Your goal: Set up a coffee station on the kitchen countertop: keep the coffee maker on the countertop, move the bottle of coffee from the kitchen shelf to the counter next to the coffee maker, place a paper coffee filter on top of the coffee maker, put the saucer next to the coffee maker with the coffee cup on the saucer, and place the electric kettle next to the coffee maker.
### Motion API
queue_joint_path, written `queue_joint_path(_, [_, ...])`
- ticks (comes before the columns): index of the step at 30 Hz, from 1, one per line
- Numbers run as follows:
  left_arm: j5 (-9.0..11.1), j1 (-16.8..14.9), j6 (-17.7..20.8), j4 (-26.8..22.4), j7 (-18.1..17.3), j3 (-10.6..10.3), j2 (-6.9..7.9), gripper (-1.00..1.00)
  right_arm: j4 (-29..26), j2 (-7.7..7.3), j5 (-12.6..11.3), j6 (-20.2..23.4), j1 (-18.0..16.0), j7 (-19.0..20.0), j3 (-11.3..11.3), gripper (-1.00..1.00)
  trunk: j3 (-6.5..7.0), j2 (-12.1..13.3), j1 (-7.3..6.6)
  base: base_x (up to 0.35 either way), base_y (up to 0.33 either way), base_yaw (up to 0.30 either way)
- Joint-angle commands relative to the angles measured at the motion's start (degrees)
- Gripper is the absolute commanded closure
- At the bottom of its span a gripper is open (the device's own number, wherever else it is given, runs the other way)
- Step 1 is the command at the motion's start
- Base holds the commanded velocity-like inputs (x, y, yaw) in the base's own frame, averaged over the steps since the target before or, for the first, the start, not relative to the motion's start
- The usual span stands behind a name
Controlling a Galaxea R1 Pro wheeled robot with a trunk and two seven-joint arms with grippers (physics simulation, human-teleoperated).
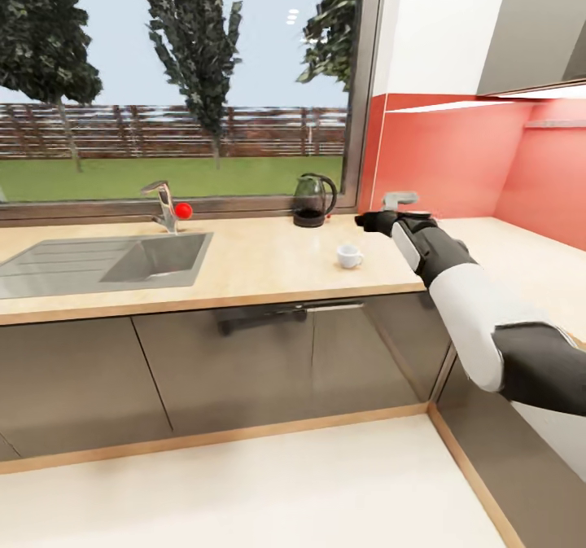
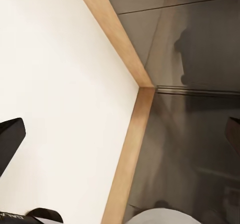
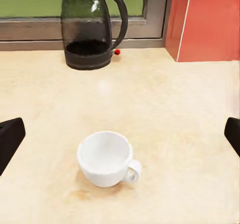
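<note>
one electric kettle (image 1: 314, 199), one coffee cup (image 1: 350, 256), one sink (image 1: 98, 263), one faucet (image 1: 165, 204)

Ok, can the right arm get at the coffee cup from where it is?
Probably yes: right gripper is open, coffee cup sits upright between its fingertips' line, bare countertop around, electric kettle well behind.

The electric kettle (image 3: 92, 29) has its lid cut off by the right wrist view's edge.

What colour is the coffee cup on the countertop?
Plain white; the coffee cup shows best in the right wrist view.
</note>
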Motion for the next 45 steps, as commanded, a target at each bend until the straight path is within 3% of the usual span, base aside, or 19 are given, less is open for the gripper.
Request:
queue_joint_path(1, [-0.35, -0.03, 0.16, 0.03, -0.18, 0.47, 0.04, -1.0, 0.88, 0.16, 0.27, -0.34, -0.44, -0.57, 0.23, -1.0, -0.06, -0.03, 0.01, 0.131, -0.095, 0.0])
queue_joint_path(5, [-0.35, -0.03, 0.16, 0.16, 0.1, 1.22, 0.83, -1.0, 3.26, 0.56, 2.21, -1.79, -1.45, -2.67, 0.12, -1.0, -0.06, -0.03, 0.01, 0.071, -0.052, 0.0])
queue_joint_path(12, [-0.35, -0.03, 0.24, 0.24, 7.69, 2.67, 2.01, -1.0, 5.15, 0.82, 3.03, -2.44, -1.89, -3.78, -0.11, -1.0, -0.06, -0.03, 0.01, 0.035, -0.013, 0.0])
queue_joint_path(17, [-0.35, -0.03, 0.25, 0.21, 9.85, 5.02, 2.1, -1.0, 5.87, 0.9, 3.16, -2.56, -1.93, -3.89, -0.13, -1.0, -0.06, -0.03, 0.01, 0.203, -0.073, 0.0])
queue_joint_path(27, [-0.35, -0.03, 0.25, 0.16, 10.42, 5.83, 2.13, -1.0, 6.92, 1.66, 3.04, -2.71, -1.91, -3.92, -0.05, -1.0, -0.06, -0.03, 0.01, 0.168, -0.013, 0.0])
queue_joint_path(45, [-0.35, -0.03, 0.4, 0.16, 10.42, 5.9, 2.17, -1.0, 7.77, 1.73, 2.28, -2.71, -1.85, -3.69, -0.34, -1.0, -0.06, -0.03, 0.01, 0.088, 0.043, 0.0])
